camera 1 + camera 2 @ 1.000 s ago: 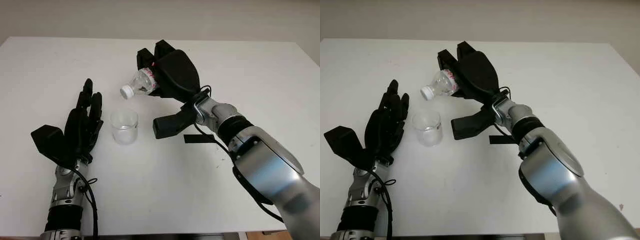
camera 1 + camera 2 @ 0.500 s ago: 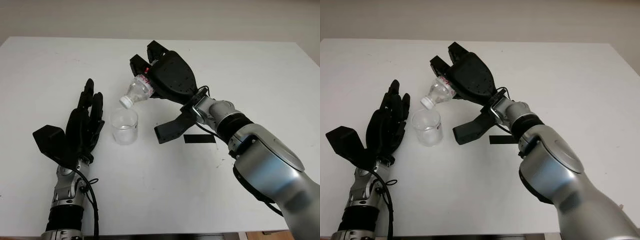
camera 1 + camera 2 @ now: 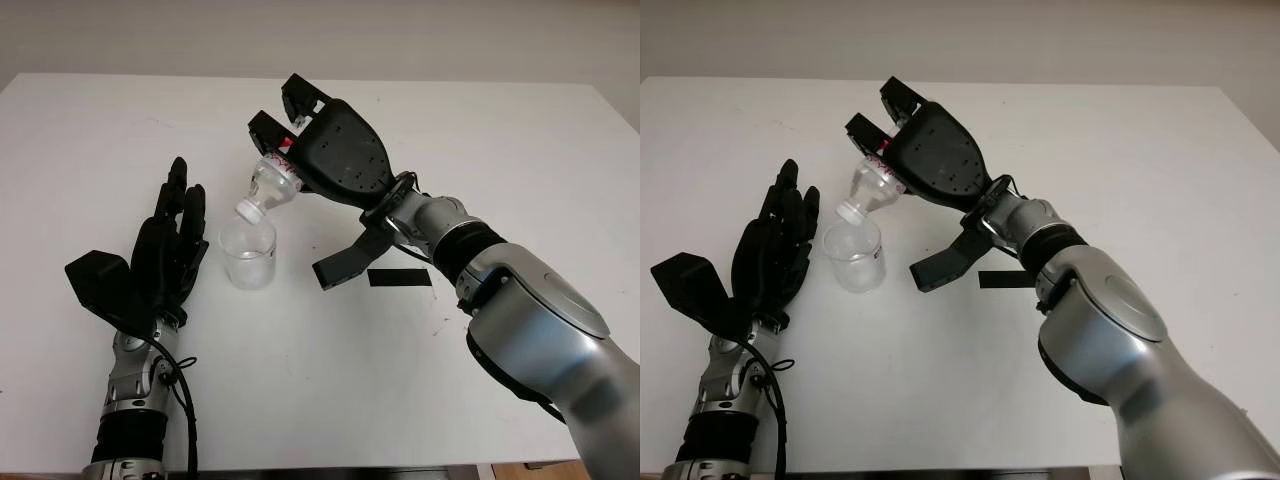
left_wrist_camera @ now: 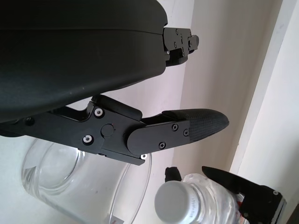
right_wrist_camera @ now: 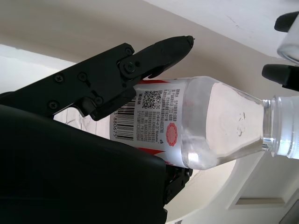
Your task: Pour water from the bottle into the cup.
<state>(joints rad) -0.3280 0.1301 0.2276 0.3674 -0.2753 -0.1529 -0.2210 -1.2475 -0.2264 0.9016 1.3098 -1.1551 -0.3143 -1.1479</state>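
A clear plastic cup [image 3: 248,253] stands on the white table [image 3: 300,380]. My right hand [image 3: 335,165] is shut on a small clear bottle [image 3: 272,184] with a red and white label [image 5: 156,122]. The bottle is tilted steeply, its white cap [image 3: 247,208] pointing down just above the cup's rim. The cap is still on, also visible at the cap [image 4: 176,204] beside the cup [image 4: 70,182]. My left hand [image 3: 165,250] is open, standing just left of the cup without touching it.
A short strip of black tape [image 3: 400,277] lies on the table right of the cup, under my right forearm. The table's far edge [image 3: 300,78] meets a pale wall.
The right hand has tipped the bottle further, from nearly level to steeply neck-down, and brought the cap down to the cup's rim. The left hand has stayed put.
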